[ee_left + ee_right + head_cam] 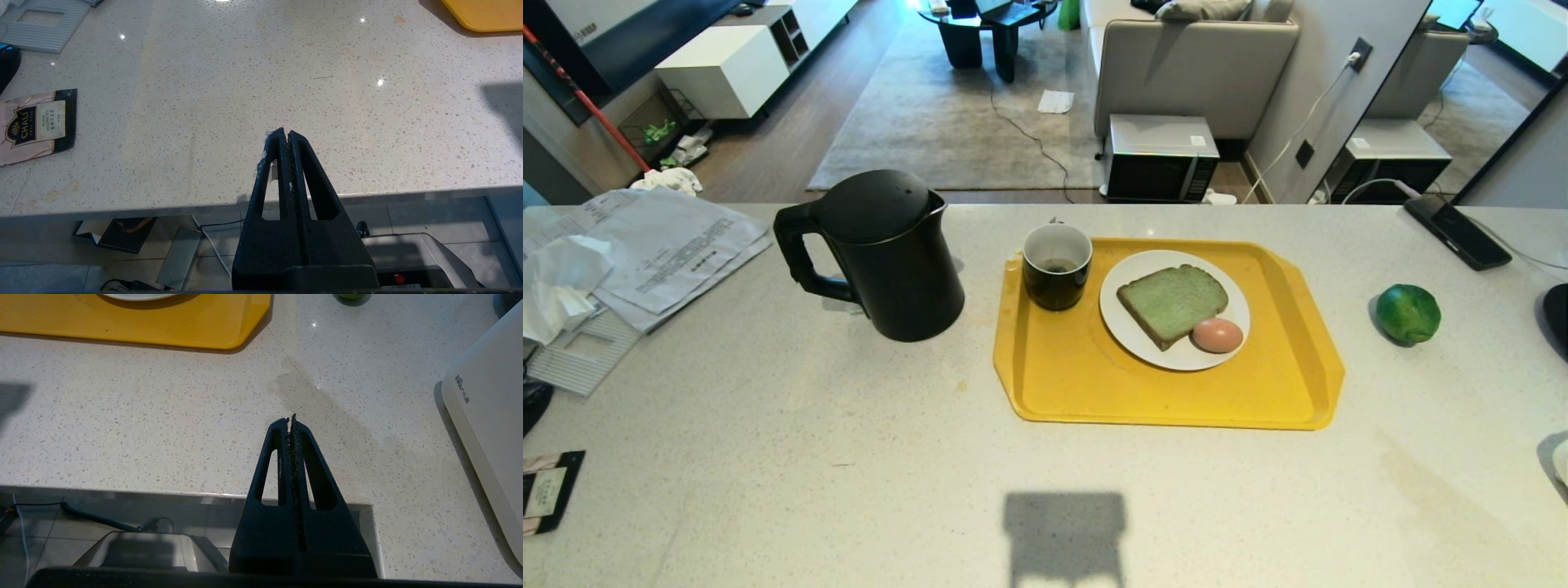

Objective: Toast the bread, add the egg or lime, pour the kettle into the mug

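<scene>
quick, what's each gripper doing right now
left gripper: shut, holding nothing, above the counter's near edge.
right gripper: shut, holding nothing, likewise.

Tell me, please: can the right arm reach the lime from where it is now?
Probably yes. The lime lies alone on the counter, right of the yellow tray, with nothing between it and the shut right gripper at the near edge.

Bare counter point(849, 490) spans the frame's lower half. Mid-frame, the kettle point(882, 253) blocks centre-left, the yellow tray point(1094, 384) the centre, the lime point(1408, 313) the right, papers point(645, 253) the upper left.
</scene>
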Robot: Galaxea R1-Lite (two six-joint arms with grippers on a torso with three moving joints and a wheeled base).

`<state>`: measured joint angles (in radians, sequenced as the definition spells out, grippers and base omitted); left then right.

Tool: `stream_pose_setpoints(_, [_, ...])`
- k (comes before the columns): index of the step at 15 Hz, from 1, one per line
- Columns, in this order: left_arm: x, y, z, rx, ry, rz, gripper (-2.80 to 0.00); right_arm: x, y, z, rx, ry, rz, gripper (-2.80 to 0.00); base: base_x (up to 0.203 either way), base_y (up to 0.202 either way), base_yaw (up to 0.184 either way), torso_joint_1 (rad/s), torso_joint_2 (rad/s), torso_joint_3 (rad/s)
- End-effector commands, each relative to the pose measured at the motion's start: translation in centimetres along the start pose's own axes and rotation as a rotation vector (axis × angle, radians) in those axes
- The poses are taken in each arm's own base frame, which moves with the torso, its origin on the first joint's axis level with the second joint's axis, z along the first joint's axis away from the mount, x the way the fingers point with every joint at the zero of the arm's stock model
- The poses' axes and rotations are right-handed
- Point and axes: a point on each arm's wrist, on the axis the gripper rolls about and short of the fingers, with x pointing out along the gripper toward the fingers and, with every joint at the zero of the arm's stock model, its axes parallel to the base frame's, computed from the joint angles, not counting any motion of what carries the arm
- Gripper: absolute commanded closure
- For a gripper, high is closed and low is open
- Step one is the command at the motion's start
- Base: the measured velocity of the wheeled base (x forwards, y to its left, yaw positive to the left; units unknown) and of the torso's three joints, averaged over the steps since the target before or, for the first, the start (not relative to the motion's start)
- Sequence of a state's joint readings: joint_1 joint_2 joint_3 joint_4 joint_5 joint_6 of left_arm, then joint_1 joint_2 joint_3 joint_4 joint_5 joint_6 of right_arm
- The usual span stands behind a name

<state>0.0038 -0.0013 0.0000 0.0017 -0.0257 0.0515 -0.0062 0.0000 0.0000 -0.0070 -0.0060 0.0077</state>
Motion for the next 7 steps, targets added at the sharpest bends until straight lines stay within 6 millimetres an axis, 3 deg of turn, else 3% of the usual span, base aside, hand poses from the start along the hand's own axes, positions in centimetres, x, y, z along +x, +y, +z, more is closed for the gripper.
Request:
stream_pose_setpoints(1, [0.0,0.0,0.0,0.001,0.0,0.0,0.0,0.0,0.0,0.0,0.002,-0.001,0.0,0.0,0.0,0.0,0.0,0.0,0.0,0.0])
stream_pose_setpoints(7, [0.0,0.0,0.0,0.001,0.0,0.0,0.0,0.0,0.0,0.01,0.002,-0.001,-0.002,0.0,0.0,0.0,0.0,0.0,0.0,0.0])
